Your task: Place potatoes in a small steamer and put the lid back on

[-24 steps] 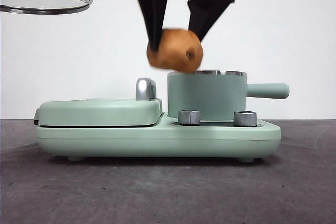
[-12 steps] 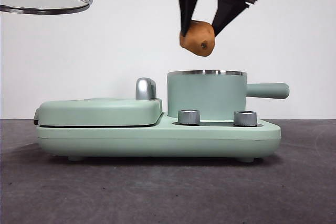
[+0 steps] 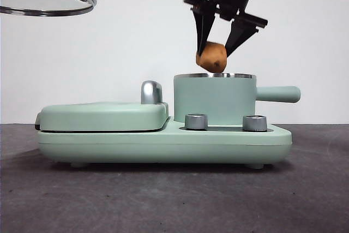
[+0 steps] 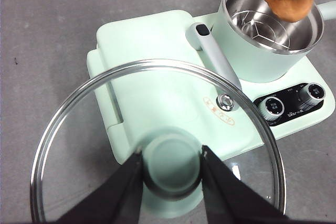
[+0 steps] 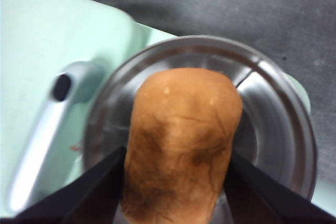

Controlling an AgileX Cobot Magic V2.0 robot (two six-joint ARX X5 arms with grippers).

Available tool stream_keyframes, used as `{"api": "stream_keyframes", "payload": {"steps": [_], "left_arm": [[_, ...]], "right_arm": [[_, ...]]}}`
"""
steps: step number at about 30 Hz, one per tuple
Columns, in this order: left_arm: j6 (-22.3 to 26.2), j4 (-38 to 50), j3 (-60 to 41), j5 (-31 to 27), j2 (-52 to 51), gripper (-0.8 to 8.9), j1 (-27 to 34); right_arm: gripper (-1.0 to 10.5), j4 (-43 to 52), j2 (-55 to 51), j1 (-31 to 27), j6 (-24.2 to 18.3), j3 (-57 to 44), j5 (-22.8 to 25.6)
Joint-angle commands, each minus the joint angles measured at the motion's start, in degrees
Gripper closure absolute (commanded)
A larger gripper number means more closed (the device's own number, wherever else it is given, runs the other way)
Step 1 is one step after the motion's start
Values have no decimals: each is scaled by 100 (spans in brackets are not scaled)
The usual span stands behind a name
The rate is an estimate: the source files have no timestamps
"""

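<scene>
One potato [image 3: 211,57], clamped across its width in the right end effector [image 3: 219,47] with its long axis slightly tilted, hangs just above the small steamer [image 3: 214,98]'s open mouth, while the left end effector [image 4: 170,169] grips the lid [image 4: 157,145]'s knob well aside.

You won't get any readable text here. The griddle cover [image 4: 157,93] carries small orange-red marks near its handle's screw, too small to make out. The black control panel [image 4: 290,103] has faint white markings around its two dials [image 4: 271,108], also illegible. Front view: no lettering visible on the appliance base [image 3: 163,143]. Right wrist view: only a blurred bit of the orange-red marks in sight.
</scene>
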Motion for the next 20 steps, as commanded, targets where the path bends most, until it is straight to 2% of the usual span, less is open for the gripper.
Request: {"api": "stream_keyframes", "payload": {"steps": [1,20], "left_arm": [[15,166,87,9,55,796,-17],[7,164,87,9,116,796,-17]], "right_arm": [[687,-238,398,7,-188,461,-13],[685,-800,1099,-9,-400,669,170]]}}
